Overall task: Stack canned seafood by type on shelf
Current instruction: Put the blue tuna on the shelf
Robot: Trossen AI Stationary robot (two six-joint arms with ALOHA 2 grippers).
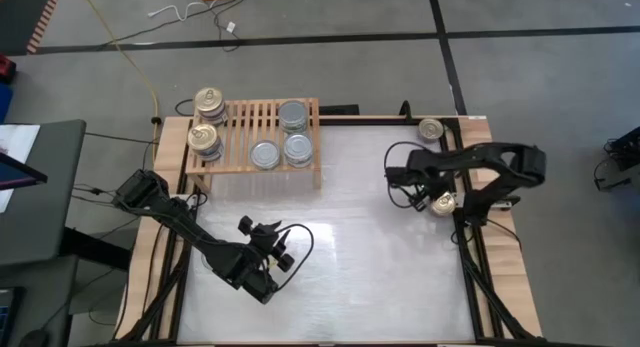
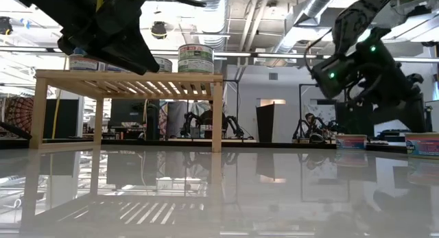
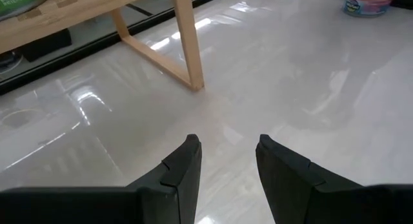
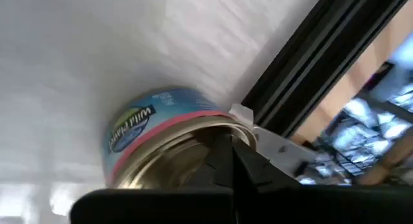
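The light-wood shelf point(image 1: 250, 137) stands at the table's far left. It carries two gold-topped cans point(image 1: 204, 139) at its left end and three silver-topped cans point(image 1: 297, 147) toward its right end. Two more gold-topped cans rest on their bases on the table's right side, one at the far edge point(image 1: 431, 129) and one nearer point(image 1: 443, 203). My right gripper point(image 4: 232, 159) is shut and slants down just over the nearer one, a blue-and-pink labelled can point(image 4: 155, 137). My left gripper point(image 3: 226, 159) hovers open over the table's near-left part with nothing between its fingers. My right gripper's shut fingers point(image 4: 222, 162) stand in front of the gold top point(image 4: 187, 153) of the blue-and-pink can, slanting down from above. Whether they touch the can I cannot tell. The can sits upright on the table beside the black edge rail.
A black rail point(image 4: 303, 75) runs along the table's right edge right next to the nearer can. The shelf's leg point(image 3: 187, 46) stands ahead of my left gripper. The white tabletop point(image 1: 360, 247) lies bare between the two arms.
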